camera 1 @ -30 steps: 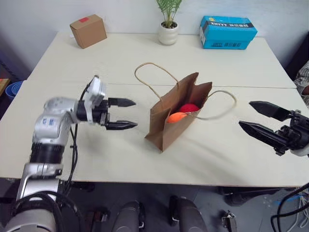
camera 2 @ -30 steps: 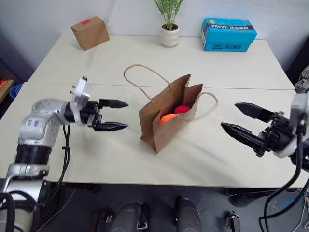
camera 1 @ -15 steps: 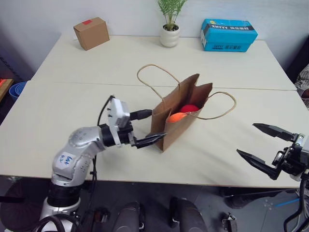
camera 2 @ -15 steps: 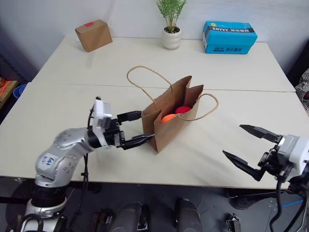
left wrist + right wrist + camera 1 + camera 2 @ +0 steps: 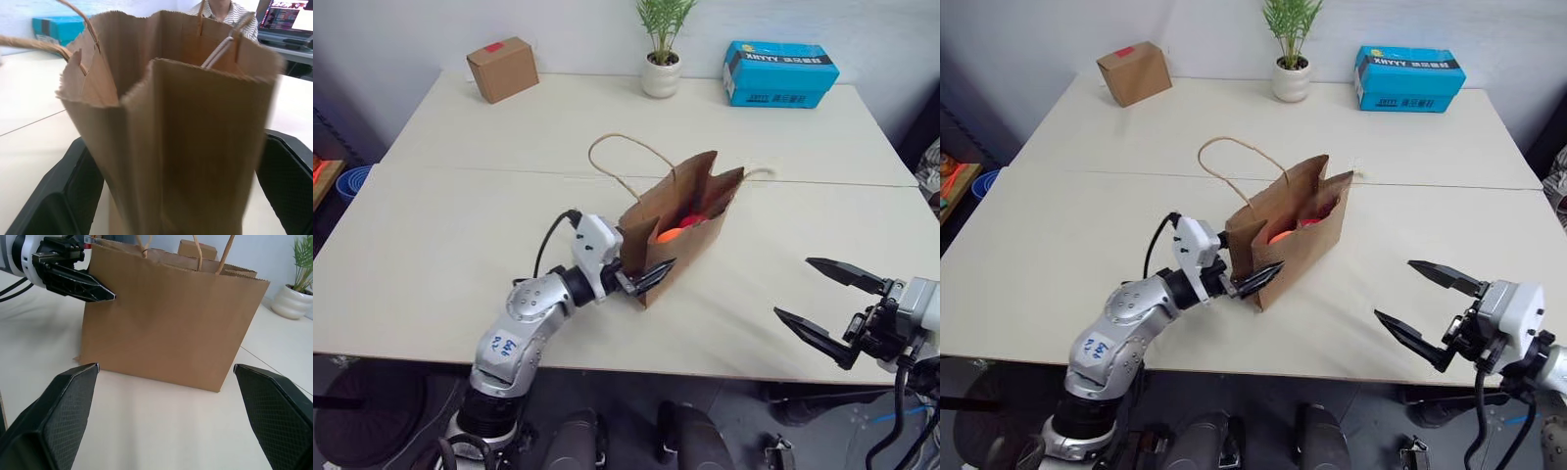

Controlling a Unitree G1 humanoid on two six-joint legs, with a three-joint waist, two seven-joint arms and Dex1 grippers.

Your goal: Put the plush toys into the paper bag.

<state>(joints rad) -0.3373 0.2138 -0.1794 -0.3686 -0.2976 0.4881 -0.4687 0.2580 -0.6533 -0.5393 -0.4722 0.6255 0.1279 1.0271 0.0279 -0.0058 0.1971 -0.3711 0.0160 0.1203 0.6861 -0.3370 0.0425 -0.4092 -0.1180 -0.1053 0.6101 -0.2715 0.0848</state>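
We see a wide pale table (image 5: 460, 215) made of two tops pushed together, and near its middle stands the paper bag (image 5: 680, 230), upright with its mouth open and one cord handle looping up on its left side. Inside the mouth lie the plush toys: the orange one (image 5: 670, 235) nearer us and the red one (image 5: 693, 217) just behind it, both partly hidden by the bag's wall.

Our left gripper (image 5: 641, 274) is at the bag's near left corner with its black fingers spread, one on either side of the narrow end of the bag; in the left wrist view the brown paper stands between the two fingers (image 5: 58, 196). We cannot tell whether they press on the paper.

Our right gripper (image 5: 827, 308) hangs over the near right edge of the table, well apart from the bag, its fingers spread wide and holding nothing.

Along the far edge sit a blue box (image 5: 779, 69) on the right, a small cardboard box (image 5: 502, 69) with a red label on the left, and a potted plant (image 5: 661, 59) between them.
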